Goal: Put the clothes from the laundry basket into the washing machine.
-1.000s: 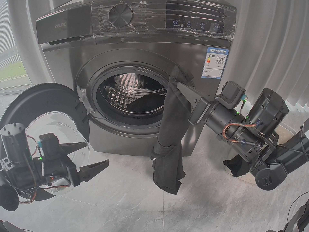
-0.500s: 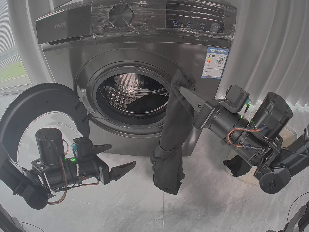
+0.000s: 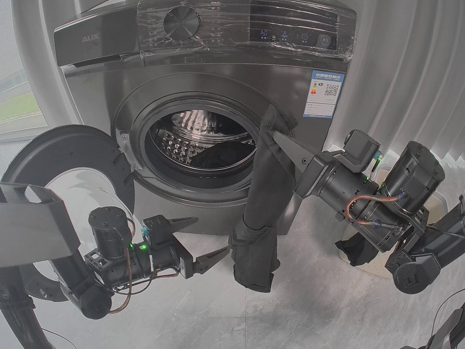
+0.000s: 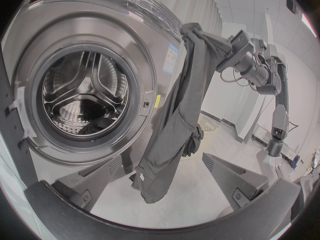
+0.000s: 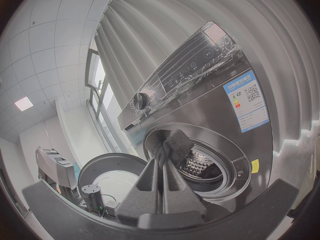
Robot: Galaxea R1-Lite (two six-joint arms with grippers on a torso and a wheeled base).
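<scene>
One cloth (image 3: 218,156) in washing machine (image 3: 97,93) | right end effector (image 3: 277,135) grasping garment (image 3: 264,190) | left end effector (image 3: 211,234) released

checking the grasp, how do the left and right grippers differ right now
The right gripper is shut on the dark garment; the left gripper is open and empty. The right gripper sits high beside the drum opening; the left gripper is low, near the garment's hanging end. Both are dark with wedge-shaped tips.
</scene>
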